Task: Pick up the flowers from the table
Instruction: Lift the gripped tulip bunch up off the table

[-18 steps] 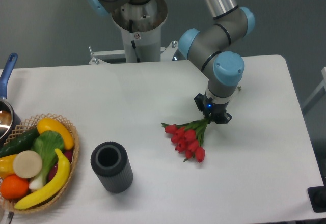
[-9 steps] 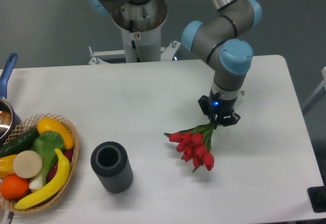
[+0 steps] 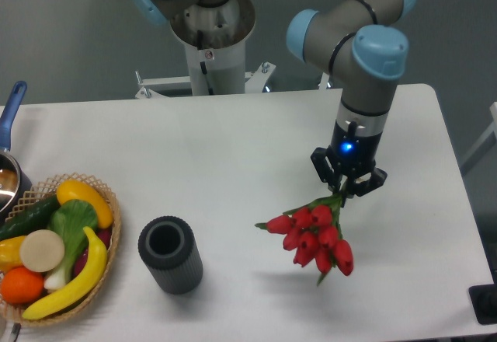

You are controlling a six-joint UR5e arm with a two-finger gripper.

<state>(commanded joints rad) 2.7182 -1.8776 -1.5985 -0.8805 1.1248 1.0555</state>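
The flowers (image 3: 314,236), a bunch of red tulip buds on green stems, hang in the air above the white table (image 3: 233,148), with their shadow on the tabletop below them. My gripper (image 3: 346,190) is shut on the green stems at the top of the bunch, and the buds point down and to the left. The gripper is over the right part of the table.
A dark grey ribbed cylinder (image 3: 170,254) stands at the front centre-left. A wicker basket (image 3: 32,196) of fruit and vegetables sits at the front left edge. A pot with a blue handle (image 3: 11,116) is at the far left. The robot base (image 3: 210,31) stands behind the table.
The gripper has risen and shifted right and toward the front with the flowers in it. The bunch has left the tabletop and now hangs clear above it.
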